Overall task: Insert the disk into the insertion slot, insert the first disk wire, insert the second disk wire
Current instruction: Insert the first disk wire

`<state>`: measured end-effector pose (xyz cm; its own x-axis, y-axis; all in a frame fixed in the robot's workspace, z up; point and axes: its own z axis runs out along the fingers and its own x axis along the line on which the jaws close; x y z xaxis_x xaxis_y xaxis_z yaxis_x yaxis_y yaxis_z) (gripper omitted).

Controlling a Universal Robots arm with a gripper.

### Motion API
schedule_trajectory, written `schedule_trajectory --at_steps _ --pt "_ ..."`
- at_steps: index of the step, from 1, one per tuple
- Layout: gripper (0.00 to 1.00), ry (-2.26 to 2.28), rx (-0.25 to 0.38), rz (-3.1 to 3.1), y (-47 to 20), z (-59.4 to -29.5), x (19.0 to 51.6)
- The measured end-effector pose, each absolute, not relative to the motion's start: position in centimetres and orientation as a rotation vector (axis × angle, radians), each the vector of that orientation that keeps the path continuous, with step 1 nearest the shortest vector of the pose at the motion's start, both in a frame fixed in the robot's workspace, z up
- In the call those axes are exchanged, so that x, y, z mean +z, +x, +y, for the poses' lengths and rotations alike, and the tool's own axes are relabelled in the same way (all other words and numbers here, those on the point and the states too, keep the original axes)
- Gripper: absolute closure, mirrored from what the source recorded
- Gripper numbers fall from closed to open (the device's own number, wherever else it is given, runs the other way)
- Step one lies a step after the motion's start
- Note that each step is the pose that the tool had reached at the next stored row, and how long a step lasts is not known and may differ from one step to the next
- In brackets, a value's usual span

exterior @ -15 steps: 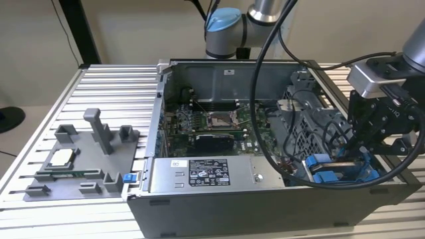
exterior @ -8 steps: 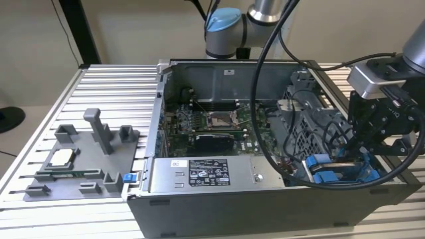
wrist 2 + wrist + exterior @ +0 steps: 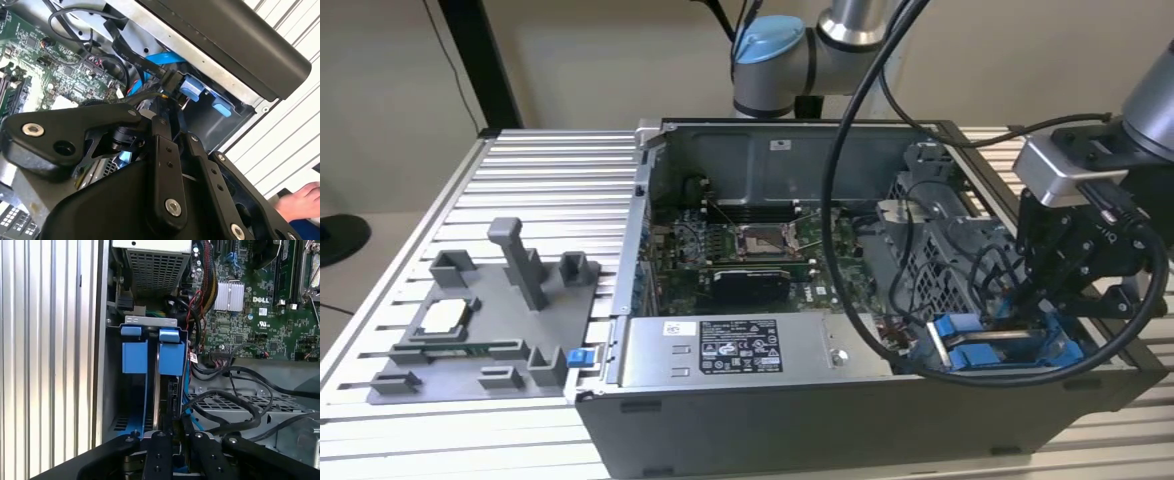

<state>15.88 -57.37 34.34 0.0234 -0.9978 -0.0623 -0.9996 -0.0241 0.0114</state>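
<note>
Pinching black wire connector [image 3: 172, 81] | tool [image 3: 167, 100] nearly closed | at insertion slot [image 3: 150, 320] | white printed label [image 3: 738, 348] on power-supply box [image 3: 854, 352]

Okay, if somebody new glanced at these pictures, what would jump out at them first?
The open computer case stands centre, its green motherboard bared. At its near corner on the exterior view's right, the black gripper hangs over the bright blue-railed insertion slot. A grey fixture lies on the exterior view's left.

Exterior view high — wrist views near insertion slot [image 3: 150, 347].
</note>
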Motion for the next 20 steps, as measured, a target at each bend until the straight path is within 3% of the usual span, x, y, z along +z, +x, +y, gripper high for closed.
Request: schedule_trajectory --at_steps 20 --pt "1.00 -2.192 0.081 2.198 15.9 -57.4 33.2"
